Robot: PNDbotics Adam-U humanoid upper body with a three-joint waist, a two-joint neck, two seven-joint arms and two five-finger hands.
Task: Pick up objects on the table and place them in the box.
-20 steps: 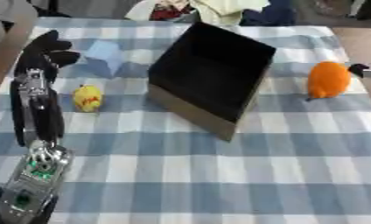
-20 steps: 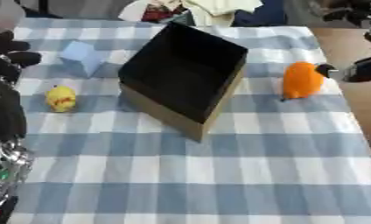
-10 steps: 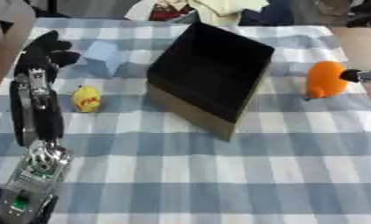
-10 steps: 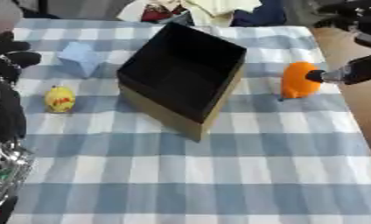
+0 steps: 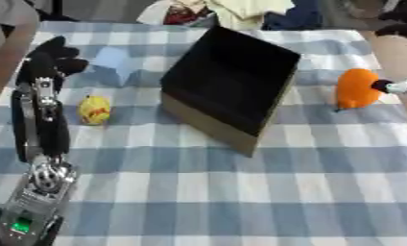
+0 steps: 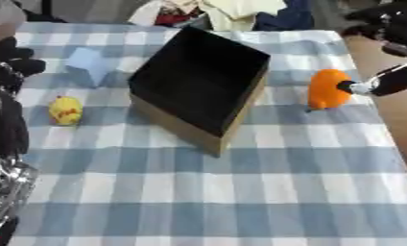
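An open black box (image 5: pixel 232 81) with tan sides stands tilted in the middle of the checked cloth. An orange rounded thing (image 6: pixel 327 89) lies to its right. My right hand (image 6: pixel 381 81) comes in from the right edge, and one black digit hovers over the orange thing's right side; the other fingers (image 6: pixel 390 21) spread well above it, so the hand is open. A small yellow thing (image 5: pixel 94 109) and a pale blue thing (image 5: pixel 114 63) lie left of the box. My left hand (image 5: pixel 45 58) hovers open at the far left beside them, holding nothing.
The blue-and-white checked cloth (image 5: pixel 240 192) covers the table. Bundled clothes (image 5: pixel 232 9) lie beyond the far edge. Bare wood table (image 6: pixel 400 125) shows at the right past the cloth. My left forearm (image 5: pixel 39 158) runs down the left side.
My right hand has barely moved, one digit still near the orange thing. The left hand, box, yellow and blue things have stayed put.
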